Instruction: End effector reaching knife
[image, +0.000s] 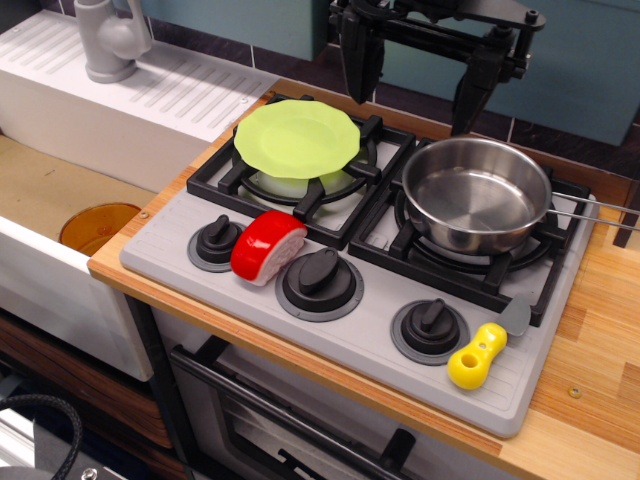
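The end effector (420, 75) hangs at the top of the frame, a little right of centre, above the back edge of the toy stove (330, 320). Its two black fingers (358, 60) stand well apart with nothing between them, so the jaws are open and empty.

The knife (485, 348) lies in the lower right of the frame, on the grey front panel of the stove, just right of the rightmost knob (430, 328) and near the panel's right edge. Its yellow handle points toward the lower left of the picture and its short grey blade toward the upper right, so the long axis runs on a diagonal. The blade tip sits close to the burner grate under the steel pan (478, 195).

From the gripper the knife lies toward the bottom of the frame and slightly right, well apart, with the pan in between. As I judge it, the coming reach has to travel forward over or around the pan, then descend on the handle, with the fingers turned to straddle that diagonal axis.

No brand, label or readable writing shows anywhere; the knobs, the panel and the knife are plain
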